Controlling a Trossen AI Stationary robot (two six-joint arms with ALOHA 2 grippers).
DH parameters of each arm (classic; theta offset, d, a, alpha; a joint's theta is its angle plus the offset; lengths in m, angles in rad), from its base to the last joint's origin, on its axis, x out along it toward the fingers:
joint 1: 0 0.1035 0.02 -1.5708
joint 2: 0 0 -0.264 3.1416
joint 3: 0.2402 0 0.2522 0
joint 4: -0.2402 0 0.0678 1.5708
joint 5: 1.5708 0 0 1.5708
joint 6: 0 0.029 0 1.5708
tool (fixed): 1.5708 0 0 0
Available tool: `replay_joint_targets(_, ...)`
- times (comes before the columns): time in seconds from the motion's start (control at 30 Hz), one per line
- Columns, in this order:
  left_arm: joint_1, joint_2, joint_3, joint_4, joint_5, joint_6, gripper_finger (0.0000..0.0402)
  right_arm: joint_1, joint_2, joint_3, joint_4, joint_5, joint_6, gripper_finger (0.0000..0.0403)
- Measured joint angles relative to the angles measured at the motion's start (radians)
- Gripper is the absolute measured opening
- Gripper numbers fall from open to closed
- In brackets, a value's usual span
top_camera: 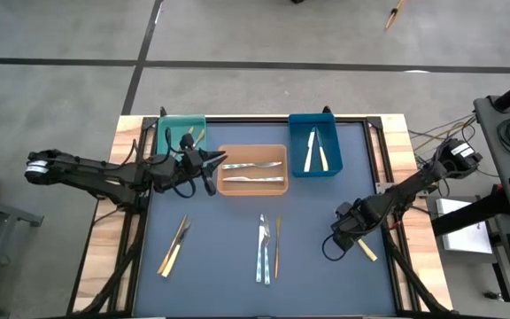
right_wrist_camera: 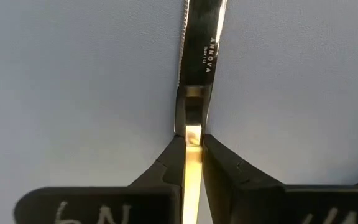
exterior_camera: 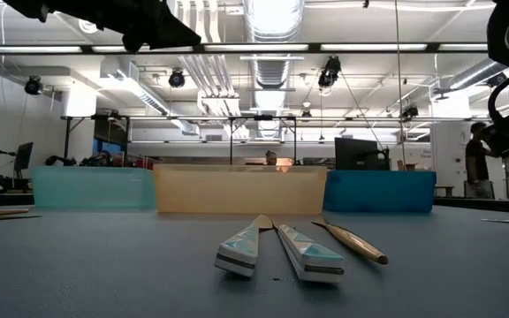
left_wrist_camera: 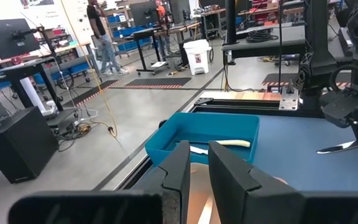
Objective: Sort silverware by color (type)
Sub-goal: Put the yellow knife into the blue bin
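With the right gripper (right_wrist_camera: 191,146) clamped on a cream-handled knife (right_wrist_camera: 197,74) on the mat right of the blue bin (top_camera: 312,168), pickup is underway; next, lift toward that bin.

Bare mat (top_camera: 220,257) lies open between cutlery clusters; three bins (top_camera: 251,170) wall the far edge.

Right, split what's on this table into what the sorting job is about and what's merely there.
Job:
- cream-handled knife, clamped in the right end effector
- two silver pieces and gold piece at table centre
- pair at left front
- silverware already in the bins
- teal bin, orange bin, blue bin

Merely there:
- left end effector, empty
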Motion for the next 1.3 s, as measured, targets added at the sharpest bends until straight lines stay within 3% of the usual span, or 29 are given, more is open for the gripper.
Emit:
replay_joint_targets(0.43,0.016,-0.009,0.000,0.018,0.000,0.125,0.0040,-0.001,-0.079,0.066,-0.010,0.028,0.012,0.0022)
replay_joint_targets(0.6,0.046,-0.009,0.020,0.017,0.002,0.162,0.0040,-0.010,-0.102,0.152,-0.014,0.132,-0.018,0.0021)
replay_joint_targets(0.8,0.076,-0.009,0.033,0.016,0.003,0.210,0.0040,-0.076,-0.101,0.251,-0.009,0.256,-0.147,0.0021)
replay_joint_targets(1.07,0.079,-0.009,0.033,0.006,0.002,0.283,0.0040,-0.247,-0.091,0.346,0.058,0.359,-0.358,0.0020)
replay_joint_targets(1.3,0.079,-0.009,0.032,-0.024,-0.064,0.322,0.0040,-0.401,-0.091,0.410,0.219,0.376,-0.614,0.0020)
